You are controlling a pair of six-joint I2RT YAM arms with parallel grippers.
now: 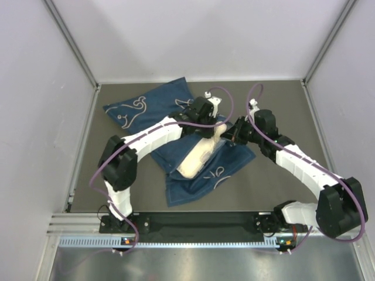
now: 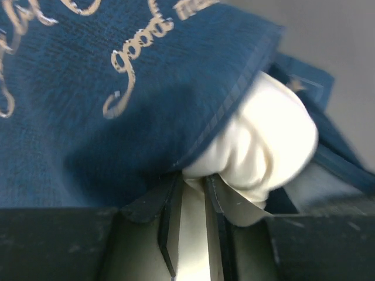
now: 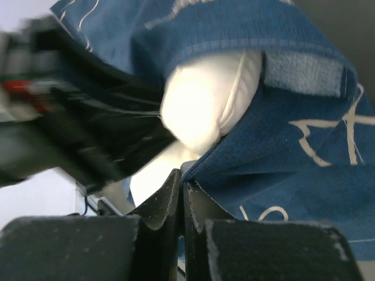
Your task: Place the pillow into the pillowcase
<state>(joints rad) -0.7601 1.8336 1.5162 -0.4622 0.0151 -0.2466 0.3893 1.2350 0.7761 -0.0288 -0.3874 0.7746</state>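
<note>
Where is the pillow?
In the top view the pillow lies at the middle of the table, partly inside the blue pillowcase, with the left claw and the right claw at its far end.

Dark grey matte bench (image 1: 281, 111). White walls (image 1: 205, 35) on three sides with grey metal corner posts (image 1: 73, 44). Silver slotted rail (image 1: 193, 241) along the near edge.

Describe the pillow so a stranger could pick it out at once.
In the middle of the dark table lies a crumpled blue pillowcase with white drawings. The pillow is the plump cream bulge poking from its opening, the only pale soft thing there.
</note>
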